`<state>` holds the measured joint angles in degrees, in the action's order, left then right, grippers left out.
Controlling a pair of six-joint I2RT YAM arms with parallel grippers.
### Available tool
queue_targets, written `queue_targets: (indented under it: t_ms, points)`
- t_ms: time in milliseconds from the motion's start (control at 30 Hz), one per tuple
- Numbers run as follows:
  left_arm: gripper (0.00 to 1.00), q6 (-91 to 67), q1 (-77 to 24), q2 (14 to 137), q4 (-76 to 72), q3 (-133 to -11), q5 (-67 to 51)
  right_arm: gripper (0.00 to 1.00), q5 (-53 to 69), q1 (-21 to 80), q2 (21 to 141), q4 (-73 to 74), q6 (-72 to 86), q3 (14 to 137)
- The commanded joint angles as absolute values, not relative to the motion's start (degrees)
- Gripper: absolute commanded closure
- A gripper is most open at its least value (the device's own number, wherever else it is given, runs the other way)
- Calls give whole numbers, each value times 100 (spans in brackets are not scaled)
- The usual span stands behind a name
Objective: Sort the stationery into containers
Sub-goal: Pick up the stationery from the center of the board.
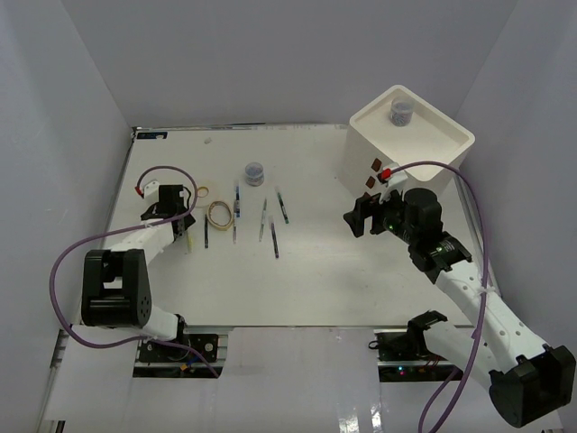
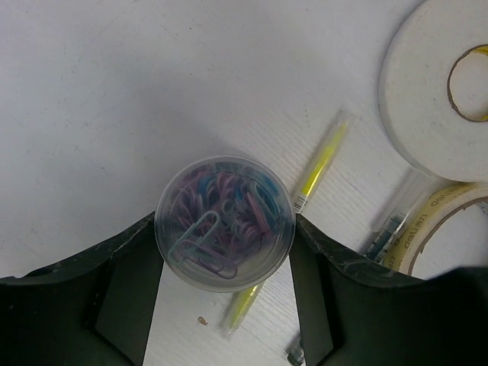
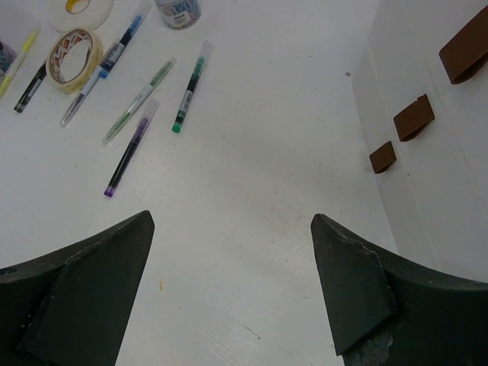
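A clear round jar (image 2: 225, 229) of coloured paper clips sits between the fingers of my left gripper (image 2: 225, 221), and both fingers touch its sides. Under it lies a yellow pen (image 2: 320, 164). In the top view the left gripper (image 1: 171, 209) is at the table's left and covers that jar. A white tape ring (image 2: 435, 91) and a yellowish tape ring (image 2: 446, 217) lie beside it. Several pens (image 1: 264, 221) lie mid-table. My right gripper (image 3: 232, 219) hangs open over bare table, left of the white drawer box (image 1: 433, 144).
A second jar (image 1: 255, 172) stands behind the pens. Another jar (image 1: 400, 112) rests in the box's top tray. Three dark red-brown drawer handles (image 3: 413, 118) face the right gripper. White walls enclose the table on the left, back and right.
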<state>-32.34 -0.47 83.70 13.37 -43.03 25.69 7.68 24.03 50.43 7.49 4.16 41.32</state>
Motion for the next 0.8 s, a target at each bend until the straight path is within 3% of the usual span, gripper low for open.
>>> queue_targets:
  t_ms: [0,233,400,633,767]
  points:
    - [32,-3243,-9,8297,1309,-4509,2567,10,774,2417,5071,501,343,4122]
    - [49,-2657,-9,7683,1643,-4825,2005,10,826,2426,5115,571,194,4131]
    - [51,-1707,-192,7032,1819,-5106,321,10,1388,2496,5194,606,106,4245]
    - [51,-362,-2334,6733,2311,-5721,10,10,1591,2926,5484,843,44,4639]
    - [51,278,-2995,6785,2478,-6107,-842,10,1626,3242,5642,993,26,5062]
